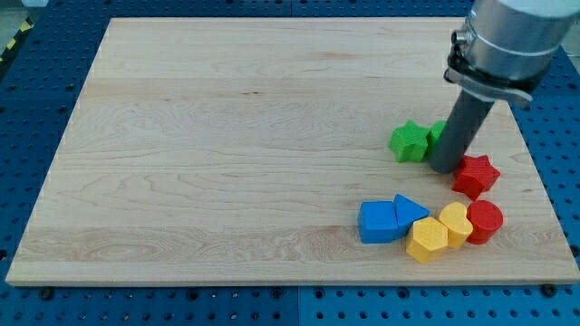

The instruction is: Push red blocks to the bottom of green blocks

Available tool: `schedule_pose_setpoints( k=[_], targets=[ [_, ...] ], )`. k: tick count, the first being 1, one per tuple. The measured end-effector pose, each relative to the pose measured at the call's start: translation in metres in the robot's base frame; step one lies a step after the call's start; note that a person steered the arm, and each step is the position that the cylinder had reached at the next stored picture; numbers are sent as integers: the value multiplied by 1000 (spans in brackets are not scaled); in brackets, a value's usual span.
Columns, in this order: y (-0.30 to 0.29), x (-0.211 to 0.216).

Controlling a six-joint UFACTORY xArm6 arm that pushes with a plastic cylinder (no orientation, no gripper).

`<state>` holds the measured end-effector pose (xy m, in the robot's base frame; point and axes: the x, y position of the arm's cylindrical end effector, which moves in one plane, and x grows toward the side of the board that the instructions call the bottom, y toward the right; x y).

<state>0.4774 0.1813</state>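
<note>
A green star block (410, 141) lies right of the board's middle. A second green block (438, 134) sits just to its right, mostly hidden behind my rod. My tip (444, 168) rests on the board right below that second green block and just left of the red star block (477, 175). A red round block (485, 222) lies lower, near the board's right edge, below the red star.
A blue cube (378, 222) and a blue triangular block (410, 213) sit together at the lower right. Two yellow blocks (427, 239) (456, 223) lie between them and the red round block. The wooden board (227, 145) is ringed by blue pegboard.
</note>
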Motion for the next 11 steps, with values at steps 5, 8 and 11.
schedule_pose_setpoints(
  k=[5,8,11],
  targets=[
    [81,-5],
    [130,87],
    [5,53]
  ],
)
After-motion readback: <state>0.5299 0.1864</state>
